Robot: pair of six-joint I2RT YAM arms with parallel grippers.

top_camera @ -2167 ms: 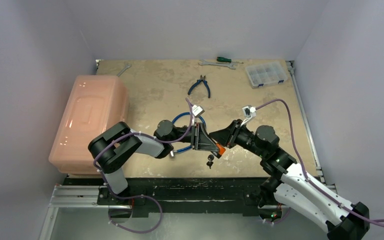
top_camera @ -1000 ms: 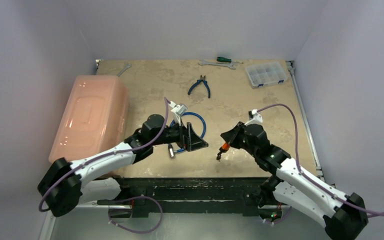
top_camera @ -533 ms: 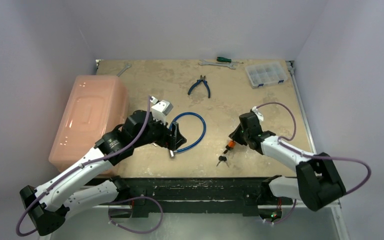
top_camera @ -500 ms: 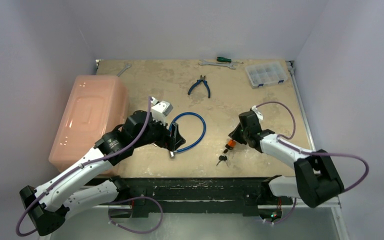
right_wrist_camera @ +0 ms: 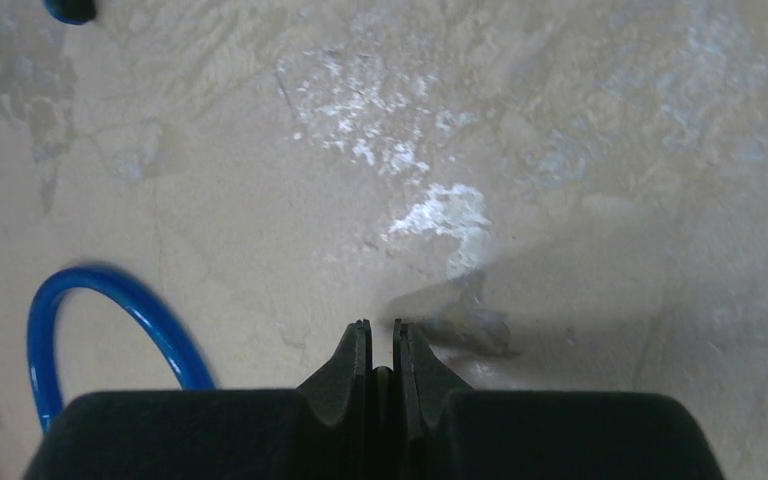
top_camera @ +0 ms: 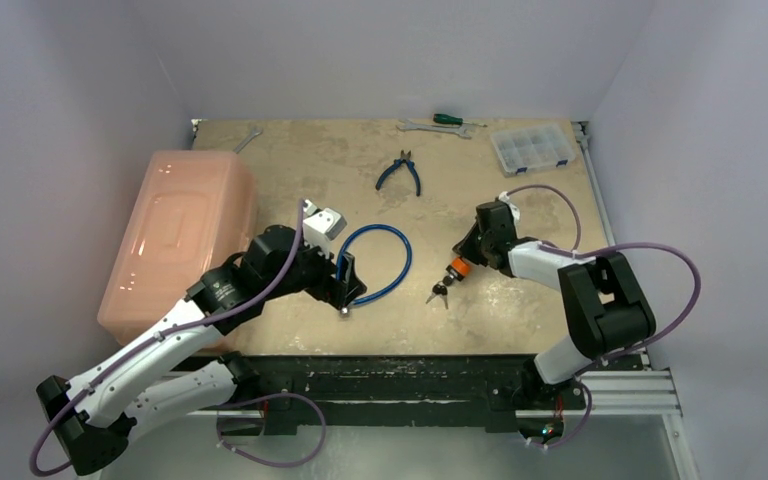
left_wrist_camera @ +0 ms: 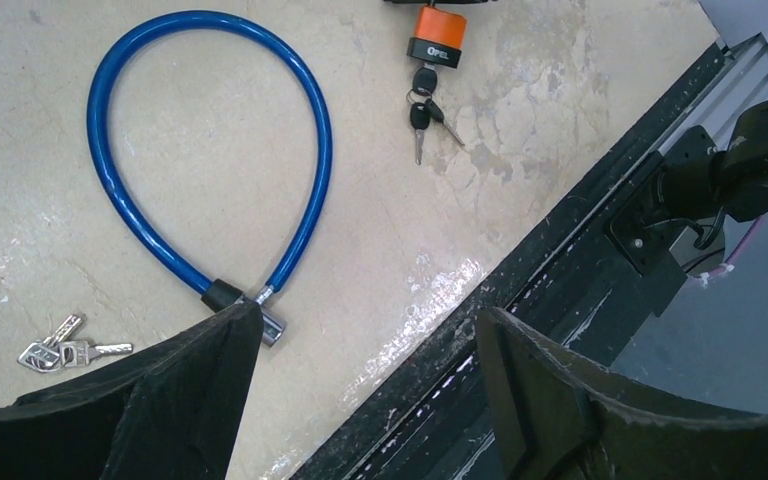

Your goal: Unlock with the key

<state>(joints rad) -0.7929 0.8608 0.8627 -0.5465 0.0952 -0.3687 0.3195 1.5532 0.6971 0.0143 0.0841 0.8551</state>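
Observation:
An orange padlock (top_camera: pixel 454 268) (left_wrist_camera: pixel 435 38) is held in my right gripper (top_camera: pixel 462 258), which is shut on its top. A key (left_wrist_camera: pixel 422 82) sits in the padlock's keyhole, with further keys (top_camera: pixel 438 292) on its ring. In the right wrist view the right gripper (right_wrist_camera: pixel 380 335) has its jaws pressed on a thin piece, and the padlock body is hidden. My left gripper (top_camera: pixel 348 282) (left_wrist_camera: pixel 365 330) stands open and holds nothing. It hovers over the joint of the blue cable lock (top_camera: pixel 378 258) (left_wrist_camera: pixel 210 150). A second bunch of keys (left_wrist_camera: pixel 60 352) lies beside that cable.
A pink plastic box (top_camera: pixel 178 235) fills the left side. Blue pliers (top_camera: pixel 400 172), a green screwdriver (top_camera: pixel 447 119), a wrench (top_camera: pixel 422 127) and a clear organiser box (top_camera: pixel 532 148) lie at the back. A black rail (top_camera: pixel 400 365) runs along the near edge.
The two grippers have drawn apart. My right gripper carried the padlock and its keys right, then a little towards the back. My left gripper pulled back to the left over the cable joint.

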